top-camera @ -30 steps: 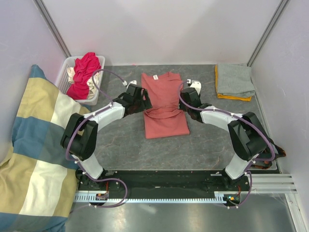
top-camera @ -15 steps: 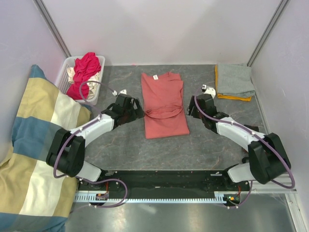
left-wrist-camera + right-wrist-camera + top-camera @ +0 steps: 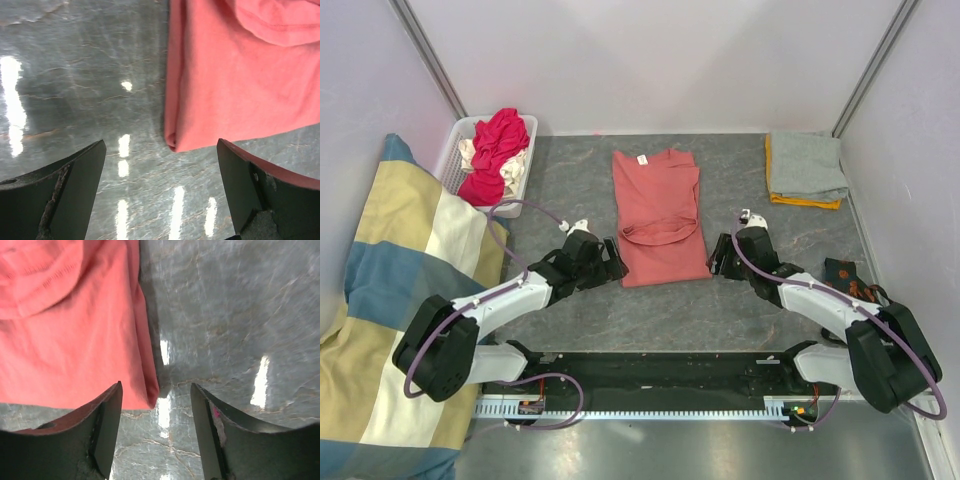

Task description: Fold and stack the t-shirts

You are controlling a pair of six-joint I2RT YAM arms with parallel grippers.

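Top external view: the grey tee (image 3: 807, 163) and orange tee (image 3: 802, 201) lie stacked at upper right. Centre frame, the salmon-pink t-shirt (image 3: 660, 215) is a narrow folded strip, not yet stacked. At its lower corners the left gripper (image 3: 614, 263) and right gripper (image 3: 718, 258) have their jaws apart, holding nothing. A magenta-red tee (image 3: 498, 150) and cream tee (image 3: 468, 152) sit unfolded in the upper-left basket (image 3: 453, 143).

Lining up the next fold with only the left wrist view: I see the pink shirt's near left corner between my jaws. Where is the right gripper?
Observer: The right gripper sits at the near right corner of the salmon t-shirt.
Operator: Are its jaws open?
Observer: Yes, the right wrist view shows them apart, holding nothing, with that corner between them.
Operator: Where is the stack?
Observer: A folded grey t-shirt lies on an orange one at the far right corner of the table.
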